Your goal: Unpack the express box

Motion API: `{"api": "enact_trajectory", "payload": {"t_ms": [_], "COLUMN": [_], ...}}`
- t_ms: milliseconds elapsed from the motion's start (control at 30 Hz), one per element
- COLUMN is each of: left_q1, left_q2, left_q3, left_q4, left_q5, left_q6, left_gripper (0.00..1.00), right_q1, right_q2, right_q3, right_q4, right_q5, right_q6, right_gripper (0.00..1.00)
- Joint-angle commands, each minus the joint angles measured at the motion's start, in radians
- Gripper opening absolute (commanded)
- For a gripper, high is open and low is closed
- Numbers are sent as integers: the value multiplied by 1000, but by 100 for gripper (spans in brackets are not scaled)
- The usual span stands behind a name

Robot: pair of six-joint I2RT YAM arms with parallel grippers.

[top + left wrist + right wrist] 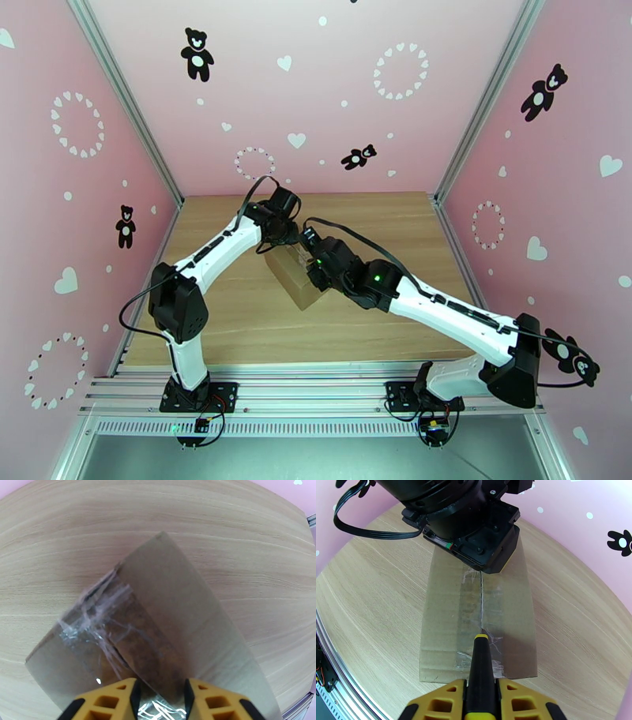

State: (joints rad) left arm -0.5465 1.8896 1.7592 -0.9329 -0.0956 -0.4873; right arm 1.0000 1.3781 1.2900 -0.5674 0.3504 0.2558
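Right gripper (482, 685) clamped on a knife (481, 661), left gripper (160, 687) at the express box (292, 280)

Wooden table (237, 324), express box sitting mid-table at an angle, taped seam up. Left gripper's at its far end, fingers slightly apart over the tape; can't tell if they're pinching it. Black-and-yellow knife tip sits on the seam.

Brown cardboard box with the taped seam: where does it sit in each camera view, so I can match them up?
Top external: the brown cardboard box sits mid-way across the wooden table.
Left wrist: the box lies diagonally across the lower middle.
Right wrist: the box runs lengthwise at centre, under the black-and-yellow utility knife.
Shared landmark: the clear tape seam along its top.
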Motion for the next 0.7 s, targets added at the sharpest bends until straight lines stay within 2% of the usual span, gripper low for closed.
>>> {"api": "enact_trajectory", "payload": {"t_ms": [0, 667], "left_q1": [0, 15], "left_q2": [59, 83], "left_q3": [-27, -17], "left_q4": [-41, -72], "left_q5": [-43, -66], "left_q6": [-23, -74], "left_gripper": [38, 36], "right_q1": [6, 23], "right_q2": [-44, -55], "right_q3": [-14, -51], "right_q4": [-71, -90], "right_q5": [-1, 18], "right_q6": [14, 52], "right_gripper": [0, 0]}}
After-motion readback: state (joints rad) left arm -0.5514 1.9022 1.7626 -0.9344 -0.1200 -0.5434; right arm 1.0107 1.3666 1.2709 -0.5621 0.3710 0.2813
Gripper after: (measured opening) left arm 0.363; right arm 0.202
